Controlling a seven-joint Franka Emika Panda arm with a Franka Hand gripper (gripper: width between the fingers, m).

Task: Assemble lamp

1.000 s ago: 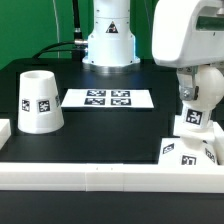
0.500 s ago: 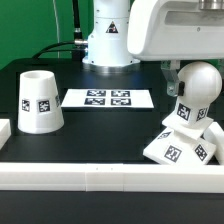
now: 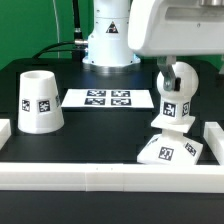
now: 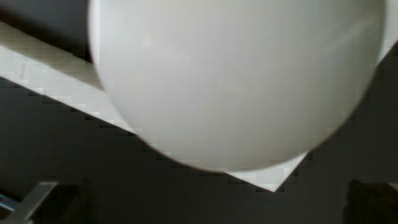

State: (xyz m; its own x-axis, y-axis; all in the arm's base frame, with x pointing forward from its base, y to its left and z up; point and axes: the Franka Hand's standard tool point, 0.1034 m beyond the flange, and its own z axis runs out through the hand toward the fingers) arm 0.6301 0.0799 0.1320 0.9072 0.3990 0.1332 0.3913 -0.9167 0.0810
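The white bulb stands slightly tilted on its tagged neck on top of the low tagged base, at the exterior view's right. I cannot tell whether it is seated in the base. My gripper is right by the ball. In the wrist view the bulb fills most of the picture, beyond my gripper. The dark fingertips stand wide apart with nothing between them. The tapered shade stands mouth down at the exterior view's left, far from my gripper.
The marker board lies flat between the shade and the bulb. A long white rail runs along the front, and another white rail piece stands beside the base. The robot's base column stands at the back.
The bulb and the base under it have shifted toward the exterior view's left. The arm has turned. The shade has not moved.
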